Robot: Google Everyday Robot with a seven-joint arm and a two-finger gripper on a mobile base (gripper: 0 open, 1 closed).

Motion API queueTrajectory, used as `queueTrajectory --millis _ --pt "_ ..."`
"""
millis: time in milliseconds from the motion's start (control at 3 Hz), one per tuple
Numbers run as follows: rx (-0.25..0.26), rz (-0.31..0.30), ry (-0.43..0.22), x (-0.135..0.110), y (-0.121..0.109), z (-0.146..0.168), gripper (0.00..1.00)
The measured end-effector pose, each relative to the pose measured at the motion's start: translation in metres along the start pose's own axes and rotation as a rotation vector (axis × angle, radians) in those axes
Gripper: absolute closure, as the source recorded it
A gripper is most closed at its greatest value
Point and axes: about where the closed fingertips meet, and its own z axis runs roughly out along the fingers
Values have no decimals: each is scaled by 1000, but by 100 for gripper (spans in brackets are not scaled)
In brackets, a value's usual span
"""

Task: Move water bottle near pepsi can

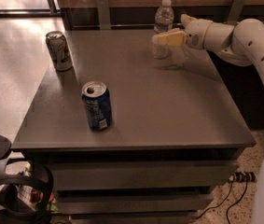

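Note:
The water bottle point(162, 17), clear with a white cap, stands upright at the table's far edge, right of middle. The pepsi can point(96, 105), dark blue with a silver top, stands upright in the front left part of the table, well apart from the bottle. My gripper point(170, 29) reaches in from the right at the bottle's height. Its fingers are apart: the near finger point(169, 38) lies across the front of the bottle's lower half, and the far one shows just right of the bottle. The bottle rests on the table.
A silver-white can with red markings point(59, 50) stands at the table's point(169, 115) far left edge. My white arm point(253, 41) spans the right side. A wooden wall with metal brackets runs behind the table. A black chair is at the front left, and cables are on the floor, front right.

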Motion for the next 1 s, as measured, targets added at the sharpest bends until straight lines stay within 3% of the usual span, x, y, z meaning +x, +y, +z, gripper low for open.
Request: queueTrajectory --millis 667,1000 --pt "-14 4 -16 2 1 13 40" --pt "-21 5 -17 2 4 17 71"
